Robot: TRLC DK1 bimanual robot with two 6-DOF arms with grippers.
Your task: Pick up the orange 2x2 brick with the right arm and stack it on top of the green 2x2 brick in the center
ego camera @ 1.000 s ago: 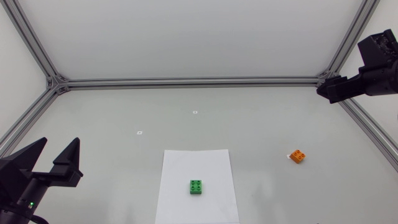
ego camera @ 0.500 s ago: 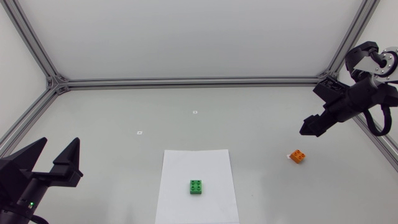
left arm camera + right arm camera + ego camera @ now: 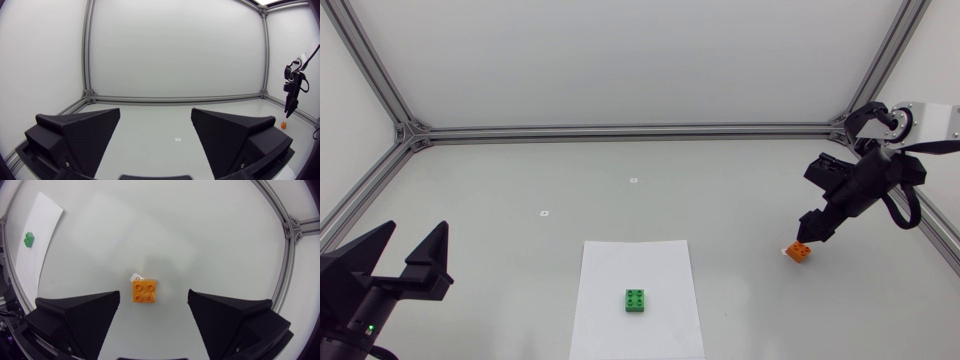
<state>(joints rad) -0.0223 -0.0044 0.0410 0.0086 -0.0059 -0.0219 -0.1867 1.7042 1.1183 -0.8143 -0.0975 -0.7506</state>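
An orange 2x2 brick lies on the table at the right; in the right wrist view the orange brick sits below and between my open fingers, untouched. My right gripper hovers just above it, open. The green 2x2 brick rests on a white paper sheet in the centre front, also seen far off as the green brick. My left gripper stays at the front left, open, holding nothing.
A small white tag lies against the orange brick. Two small white markers sit on the table behind the paper. Aluminium frame rails border the table.
My right arm has swung down from the back right corner and now hangs right over the orange brick. The left arm and both bricks stayed put.
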